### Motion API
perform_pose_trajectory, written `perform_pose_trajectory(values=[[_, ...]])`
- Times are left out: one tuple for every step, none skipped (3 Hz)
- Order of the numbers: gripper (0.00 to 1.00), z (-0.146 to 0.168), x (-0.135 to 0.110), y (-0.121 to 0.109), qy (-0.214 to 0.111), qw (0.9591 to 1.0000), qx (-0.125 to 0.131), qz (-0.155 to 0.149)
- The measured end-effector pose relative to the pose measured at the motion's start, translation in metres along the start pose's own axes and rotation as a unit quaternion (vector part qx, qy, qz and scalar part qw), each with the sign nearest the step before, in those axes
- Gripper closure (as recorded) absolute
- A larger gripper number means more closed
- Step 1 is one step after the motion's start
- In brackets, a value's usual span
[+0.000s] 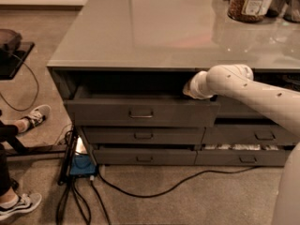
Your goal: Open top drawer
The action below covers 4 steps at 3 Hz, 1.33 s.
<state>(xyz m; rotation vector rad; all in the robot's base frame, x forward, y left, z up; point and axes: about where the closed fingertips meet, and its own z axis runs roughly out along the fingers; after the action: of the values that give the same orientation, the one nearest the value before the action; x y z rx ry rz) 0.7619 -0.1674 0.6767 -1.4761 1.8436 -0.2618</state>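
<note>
The top drawer (140, 112) is a wide dark grey drawer on the left under the counter, with a small bar handle (141, 112) at its middle. It stands pulled out a little, with a dark gap above its front. My white arm reaches in from the right. The gripper (187, 89) is at the arm's end, at the top right edge of the drawer front, going into the dark gap. Its tip is in plain view.
The grey countertop (154, 27) carries a jar (249, 3) at the back right. Lower drawers (143, 136) sit below and to the right. Cables and a blue box (82, 165) lie on the carpet. A person's shoes (33, 116) are at the left.
</note>
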Motion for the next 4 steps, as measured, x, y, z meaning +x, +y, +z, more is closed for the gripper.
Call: perform_pose_trajectory(values=[[0.81, 0.0005, 0.0006, 0.0016, 0.000, 1.0000, -0.001, 0.000], [0.57, 0.0006, 0.0006, 0.0016, 0.000, 1.0000, -0.001, 0.000], [0.34, 0.0006, 0.0006, 0.0017, 0.000, 1.0000, -0.001, 0.000], [0.11, 0.0006, 0.0006, 0.0017, 0.000, 1.0000, -0.001, 0.000]])
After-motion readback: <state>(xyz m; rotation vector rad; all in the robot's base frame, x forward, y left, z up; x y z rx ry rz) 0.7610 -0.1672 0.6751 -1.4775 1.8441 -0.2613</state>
